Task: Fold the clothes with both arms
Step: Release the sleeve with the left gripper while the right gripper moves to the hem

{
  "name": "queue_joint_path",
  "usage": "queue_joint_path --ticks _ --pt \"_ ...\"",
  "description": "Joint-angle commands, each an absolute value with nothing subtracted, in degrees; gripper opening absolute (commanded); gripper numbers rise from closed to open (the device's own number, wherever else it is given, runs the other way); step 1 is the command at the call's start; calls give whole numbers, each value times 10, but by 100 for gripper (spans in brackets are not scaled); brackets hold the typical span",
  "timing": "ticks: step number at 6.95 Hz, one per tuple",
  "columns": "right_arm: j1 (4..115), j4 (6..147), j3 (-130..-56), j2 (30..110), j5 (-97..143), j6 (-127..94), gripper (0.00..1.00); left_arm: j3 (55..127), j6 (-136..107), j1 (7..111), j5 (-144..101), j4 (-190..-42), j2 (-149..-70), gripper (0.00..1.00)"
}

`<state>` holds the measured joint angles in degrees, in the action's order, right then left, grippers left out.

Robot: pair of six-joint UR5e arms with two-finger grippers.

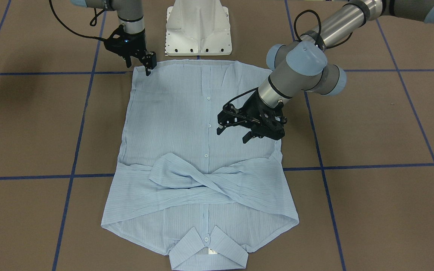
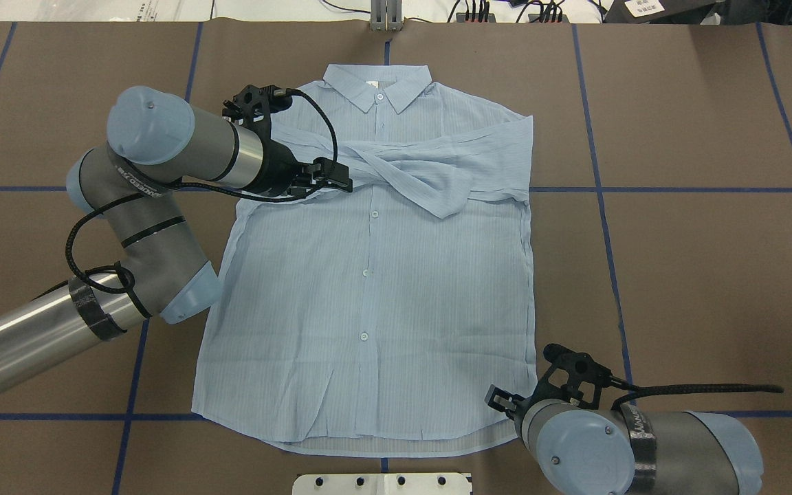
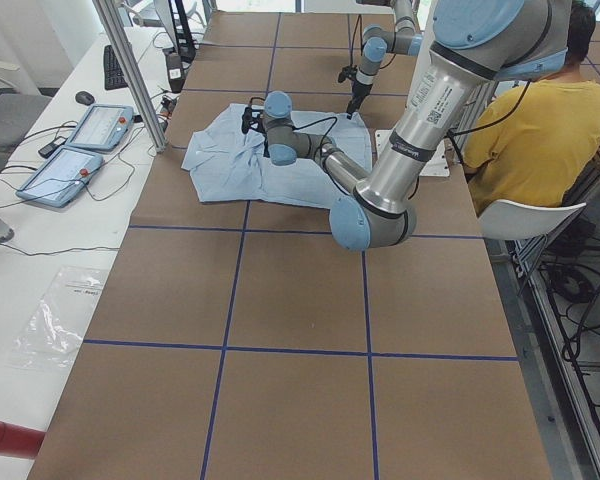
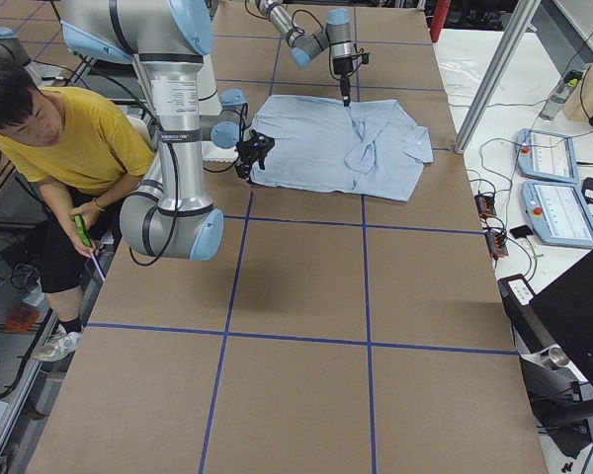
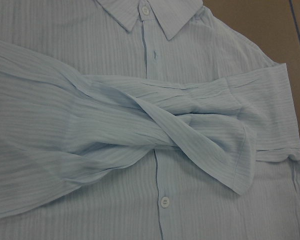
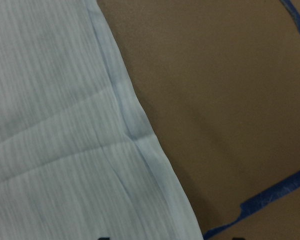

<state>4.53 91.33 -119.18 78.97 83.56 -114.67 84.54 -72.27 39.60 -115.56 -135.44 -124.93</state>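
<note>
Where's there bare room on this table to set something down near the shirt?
The widest bare patch of table is on the robot's right, beside the shirt and past the right gripper. The far-left corner beyond the left arm is bare too. It is crowded where the left gripper hovers by the crossed sleeves, and at the hem corner under the right gripper.

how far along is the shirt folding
Done: the shirt lies flat and buttoned, with both sleeves crossed over the chest. In hand: nothing looks gripped; the left pincer hangs open over the shirt, and the right pincer is open at a hem corner. Left: folding the body.
</note>
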Motion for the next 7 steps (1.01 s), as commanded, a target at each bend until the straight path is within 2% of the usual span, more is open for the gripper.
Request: queue_joint_path --ticks 1,2,4,5,7 --pt "30 913 -1191 790 837 -1146 76 847 -723 396 -1155 -1354 -1249 95" --pt "30 913 -1190 790 837 -1146 61 847 -723 396 -1155 -1354 -1248 95" --pt "33 914 -1194 789 836 -1146 19 847 -723 396 -1155 -1354 -1248 95" --pt "34 914 -1191 790 836 -1144 5 847 -724 396 -1155 -1354 -1248 95" --pt "37 914 -1195 790 835 -1144 3 847 -726 396 -1154 -1354 -1248 95"
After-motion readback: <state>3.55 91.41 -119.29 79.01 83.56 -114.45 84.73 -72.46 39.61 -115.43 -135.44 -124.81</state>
